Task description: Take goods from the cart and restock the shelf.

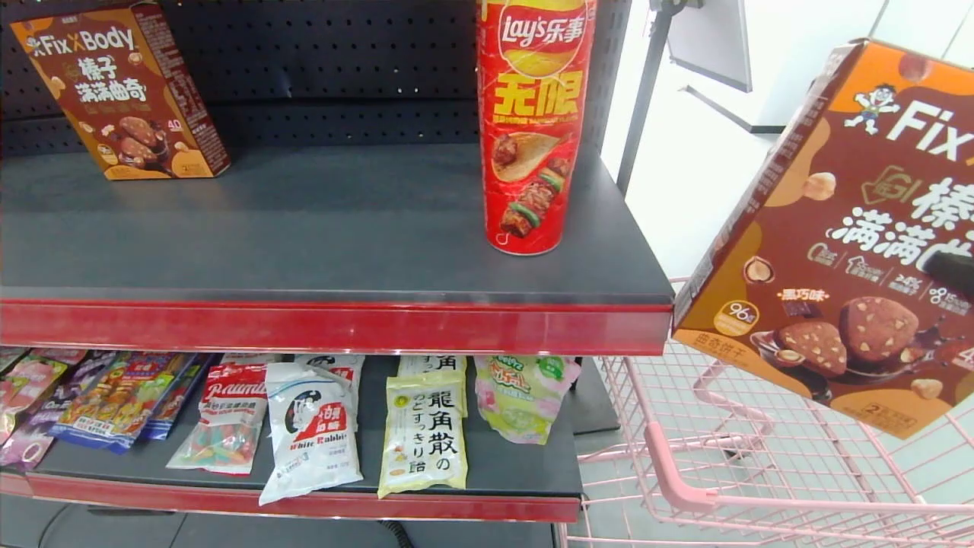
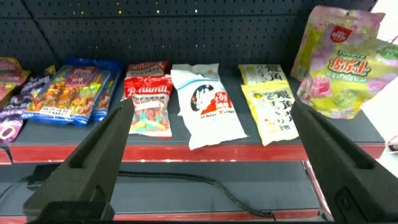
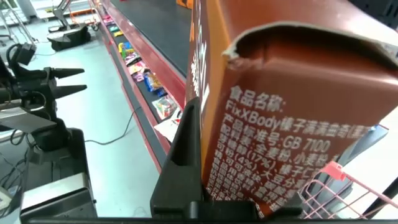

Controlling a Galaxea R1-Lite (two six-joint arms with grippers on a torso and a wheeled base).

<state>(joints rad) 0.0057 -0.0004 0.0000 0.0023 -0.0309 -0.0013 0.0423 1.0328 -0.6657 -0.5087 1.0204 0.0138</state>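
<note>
Holding: cookie box (image 1: 845,236), tilted, clamped in the right tool (image 3: 249,162), above the pink cart (image 1: 685,487) and just right of the upper shelf (image 1: 304,228). On that shelf: second cookie box (image 1: 125,91) at left rear, crisp tube (image 1: 533,129) upright at right. Left tool (image 2: 212,106): spread wide, empty, facing the lower shelf (image 2: 186,152) of sweet bags (image 2: 208,106).

Brown-orange cookie box (image 1: 837,236) hangs tilted at 3 o'clock, above the pink cart (image 1: 673,479), just right of the shelf (image 1: 304,228).
</note>
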